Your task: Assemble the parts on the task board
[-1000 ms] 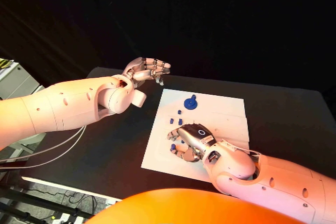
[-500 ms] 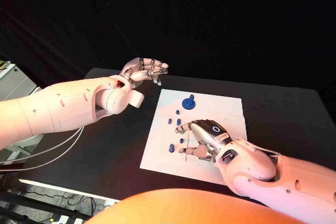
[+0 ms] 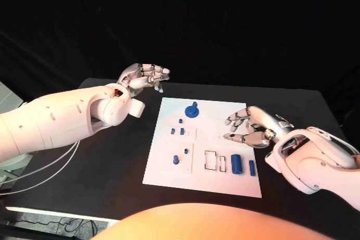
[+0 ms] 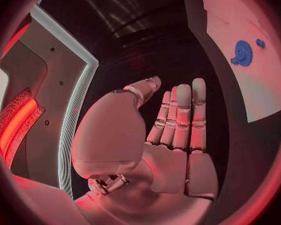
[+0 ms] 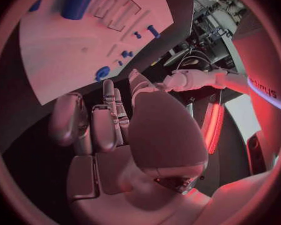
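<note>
right hand: empty, fingers loosely apart, above the board's right edge, likely choosing a part | left hand: empty, fingers apart, raised at the surface's far left, out of the way | board: mid-surface, blue parts on it

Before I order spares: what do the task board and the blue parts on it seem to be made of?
The task board looks like a flat, matte white sheet, probably plastic or coated board; it shows no glare and has rectangular recesses. The blue parts look like moulded or printed plastic: even colour, rounded edges, dull sheen. The exact material cannot be told.
</note>
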Motion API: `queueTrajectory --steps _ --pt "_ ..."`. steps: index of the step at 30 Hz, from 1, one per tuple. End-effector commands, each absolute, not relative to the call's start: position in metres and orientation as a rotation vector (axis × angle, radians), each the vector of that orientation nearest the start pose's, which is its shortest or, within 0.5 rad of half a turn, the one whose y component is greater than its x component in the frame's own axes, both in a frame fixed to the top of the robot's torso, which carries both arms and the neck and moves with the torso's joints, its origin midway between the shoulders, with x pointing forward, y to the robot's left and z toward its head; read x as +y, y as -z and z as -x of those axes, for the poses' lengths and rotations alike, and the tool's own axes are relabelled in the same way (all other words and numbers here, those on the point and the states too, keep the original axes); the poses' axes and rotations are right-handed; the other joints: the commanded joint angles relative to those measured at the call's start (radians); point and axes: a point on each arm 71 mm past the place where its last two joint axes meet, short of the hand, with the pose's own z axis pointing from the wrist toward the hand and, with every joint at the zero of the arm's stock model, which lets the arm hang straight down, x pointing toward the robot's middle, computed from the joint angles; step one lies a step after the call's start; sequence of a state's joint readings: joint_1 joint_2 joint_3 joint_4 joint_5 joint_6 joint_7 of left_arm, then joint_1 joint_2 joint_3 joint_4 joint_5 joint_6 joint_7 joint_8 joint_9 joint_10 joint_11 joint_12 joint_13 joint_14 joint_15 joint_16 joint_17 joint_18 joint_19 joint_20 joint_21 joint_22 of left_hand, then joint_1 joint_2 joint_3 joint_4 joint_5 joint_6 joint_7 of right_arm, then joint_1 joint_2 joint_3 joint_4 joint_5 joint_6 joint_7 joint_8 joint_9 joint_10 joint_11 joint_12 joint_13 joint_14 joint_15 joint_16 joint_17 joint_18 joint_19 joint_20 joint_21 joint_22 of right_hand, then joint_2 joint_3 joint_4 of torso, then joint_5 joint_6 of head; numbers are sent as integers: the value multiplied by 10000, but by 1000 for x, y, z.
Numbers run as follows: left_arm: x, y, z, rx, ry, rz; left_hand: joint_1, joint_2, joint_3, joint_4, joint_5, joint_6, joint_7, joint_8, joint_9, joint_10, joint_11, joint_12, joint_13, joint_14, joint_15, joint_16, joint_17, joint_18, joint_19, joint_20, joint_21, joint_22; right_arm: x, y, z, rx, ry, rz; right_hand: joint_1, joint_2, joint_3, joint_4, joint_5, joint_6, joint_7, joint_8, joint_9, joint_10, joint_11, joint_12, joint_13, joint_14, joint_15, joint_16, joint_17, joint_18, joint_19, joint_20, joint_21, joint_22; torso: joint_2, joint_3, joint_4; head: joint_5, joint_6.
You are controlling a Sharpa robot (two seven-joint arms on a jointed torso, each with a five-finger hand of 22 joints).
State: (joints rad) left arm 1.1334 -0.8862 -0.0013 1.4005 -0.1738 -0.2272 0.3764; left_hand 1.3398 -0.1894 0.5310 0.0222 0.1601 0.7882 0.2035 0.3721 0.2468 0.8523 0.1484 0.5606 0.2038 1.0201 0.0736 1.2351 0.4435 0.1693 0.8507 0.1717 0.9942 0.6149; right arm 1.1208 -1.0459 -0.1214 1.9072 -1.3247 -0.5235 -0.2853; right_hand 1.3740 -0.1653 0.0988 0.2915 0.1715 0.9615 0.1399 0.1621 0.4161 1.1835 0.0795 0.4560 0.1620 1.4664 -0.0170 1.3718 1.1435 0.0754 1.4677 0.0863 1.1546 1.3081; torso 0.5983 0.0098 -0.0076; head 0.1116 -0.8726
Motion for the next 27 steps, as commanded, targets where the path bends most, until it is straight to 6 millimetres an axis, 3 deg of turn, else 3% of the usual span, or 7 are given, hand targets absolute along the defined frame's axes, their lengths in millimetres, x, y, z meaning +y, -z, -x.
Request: queueTrajectory --steps 1,2,4,8,16,22,27 --pt "261 202 -498 14626 14474 9957 39 -10 -25 36 34 -49 147 38 -10 -79 12 48 10 -27 25 63 -15 147 81 2 -47 -14 -219 218 -384 18914 -7302 -3512 -1014 120 -542 -44 587 319 -318 631 346 1235 -524 1685 1646 314 -305 75 57 -227 550 -288 977 1741 -29 -25 -62 -477 0" --pt "261 201 -498 14634 14492 9953 39 -10 -25 36 34 -49 147 38 -10 -79 12 48 10 -27 25 63 -15 147 81 2 -47 -14 -226 220 -383 19103 -7070 -3601 -1153 310 -936 21 645 -24 -348 1156 802 1173 -606 4453 5139 387 -375 245 349 -300 608 -388 1364 1903 -31 -30 -70 -601 0" --pt "260 201 -497 14650 14528 9946 39 -10 -25 36 34 -49 147 38 -10 -79 12 48 10 -27 25 63 -15 147 81 2 -47 -14 -236 223 -381 19404 -6666 -3726 -1207 570 -1596 1 425 -469 -357 1904 1404 1794 -634 7670 9380 562 -358 745 1322 -386 686 -383 1959 2118 -39 -37 -70 -777 0" --pt "258 201 -495 14686 14604 9930 22 -18 -36 48 34 -56 148 43 -12 -84 13 56 10 -26 27 66 -16 147 81 5 -50 -17 -254 232 -375 19915 -5919 -3988 -1107 727 -2094 30 282 -679 -388 2354 1695 3047 -584 10100 12643 842 -317 1547 3091 -574 866 -362 3114 2389 -56 -60 -59 -1001 0" --pt "256 201 -493 14753 14709 9913 22 -18 -36 48 34 -56 148 43 -12 -84 13 56 10 -26 27 66 -16 147 81 5 -50 -17 -256 252 -360 20369 -4766 -3170 -1175 648 -2451 40 113 -508 -428 2463 1663 3735 -601 10991 13882 1008 -324 1926 4079 -754 1031 -351 4162 2627 -33 -39 -68 -1222 0" --pt "255 201 -492 14807 14754 9914 2 -24 -48 63 35 -63 148 52 -15 -92 15 68 10 -26 30 70 -18 146 80 9 -56 -21 -248 263 -359 20459 -4294 -2966 -1163 665 -2432 33 184 -403 -450 2453 1631 3774 -617 11035 13942 1024 -333 1955 4165 -754 1031 -355 4162 2627 -34 -72 27 -1378 0" --pt "256 201 -491 14827 14760 9919 2 -24 -48 63 35 -63 148 52 -15 -92 15 68 10 -26 30 70 -18 146 80 9 -56 -21 -239 274 -357 20649 -4237 -2900 -1167 671 -2430 36 191 -370 -457 2451 1622 3773 -622 11033 13940 1032 -336 1969 4207 -754 1031 -357 4162 2627 -8 -70 56 -1359 0"
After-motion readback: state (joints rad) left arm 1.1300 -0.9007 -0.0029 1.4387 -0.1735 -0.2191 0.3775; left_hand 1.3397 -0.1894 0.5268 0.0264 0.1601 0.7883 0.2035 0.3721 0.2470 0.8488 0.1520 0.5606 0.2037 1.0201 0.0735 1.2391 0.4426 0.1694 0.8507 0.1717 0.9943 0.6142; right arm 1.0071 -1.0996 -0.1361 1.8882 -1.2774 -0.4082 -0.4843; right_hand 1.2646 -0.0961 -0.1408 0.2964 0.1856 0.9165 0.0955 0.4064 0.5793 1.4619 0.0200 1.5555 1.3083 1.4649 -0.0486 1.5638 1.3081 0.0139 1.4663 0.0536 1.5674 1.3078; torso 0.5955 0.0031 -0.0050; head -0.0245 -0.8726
